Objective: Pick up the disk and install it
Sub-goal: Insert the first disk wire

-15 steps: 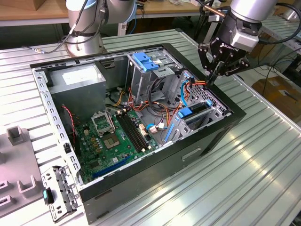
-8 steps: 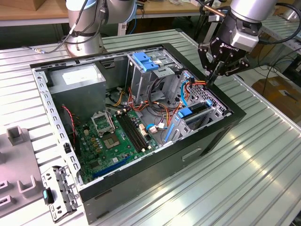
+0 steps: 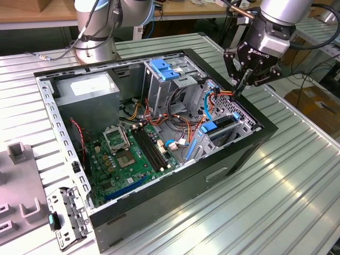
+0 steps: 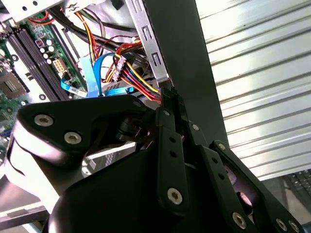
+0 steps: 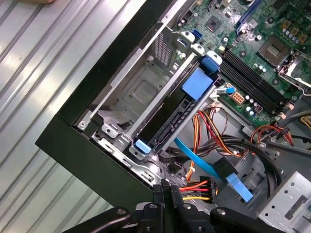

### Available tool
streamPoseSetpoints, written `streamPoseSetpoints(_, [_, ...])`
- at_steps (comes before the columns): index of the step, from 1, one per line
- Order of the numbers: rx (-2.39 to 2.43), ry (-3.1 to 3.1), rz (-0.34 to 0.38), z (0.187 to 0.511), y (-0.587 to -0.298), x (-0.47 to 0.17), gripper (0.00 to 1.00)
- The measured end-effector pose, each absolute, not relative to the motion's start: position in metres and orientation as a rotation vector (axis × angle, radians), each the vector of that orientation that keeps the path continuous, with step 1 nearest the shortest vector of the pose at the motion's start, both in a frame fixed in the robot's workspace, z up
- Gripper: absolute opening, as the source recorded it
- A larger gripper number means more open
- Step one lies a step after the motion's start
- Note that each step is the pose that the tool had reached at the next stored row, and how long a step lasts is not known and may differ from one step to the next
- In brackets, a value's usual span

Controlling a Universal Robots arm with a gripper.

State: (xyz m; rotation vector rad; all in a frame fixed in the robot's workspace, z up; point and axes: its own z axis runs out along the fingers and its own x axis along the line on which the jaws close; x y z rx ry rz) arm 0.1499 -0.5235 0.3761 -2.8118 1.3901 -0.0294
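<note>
The disk (image 3: 223,124) sits on edge in the drive bay at the front corner of the open computer case (image 3: 212,172), towards the exterior view's right. Its blue rail (image 5: 197,83) and dark edge (image 5: 167,121) show in the first wrist view, slotted into the grey metal bay. My gripper (image 3: 238,89) hangs just above the case's far edge, a short way beyond the disk, with its fingers closed on a power cable. In both wrist views the fingertips (image 4: 167,97) (image 5: 165,190) sit right beside the cable's connector with red, yellow and orange wires (image 5: 198,189).
Inside the case lie a green motherboard (image 3: 133,154), a grey power supply box (image 3: 87,90), a tall grey cage with a blue handle (image 3: 163,69) and loose blue and coloured cables (image 3: 183,125). A ribbed metal table (image 3: 276,196) surrounds the case. A grey fixture (image 3: 21,191) stands at the exterior view's left.
</note>
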Motion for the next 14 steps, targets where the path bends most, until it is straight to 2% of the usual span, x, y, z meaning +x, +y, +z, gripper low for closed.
streamPoseSetpoints(14, [-2.736,1.536,-0.03,0.3759,-0.5235,0.1408,0.17])
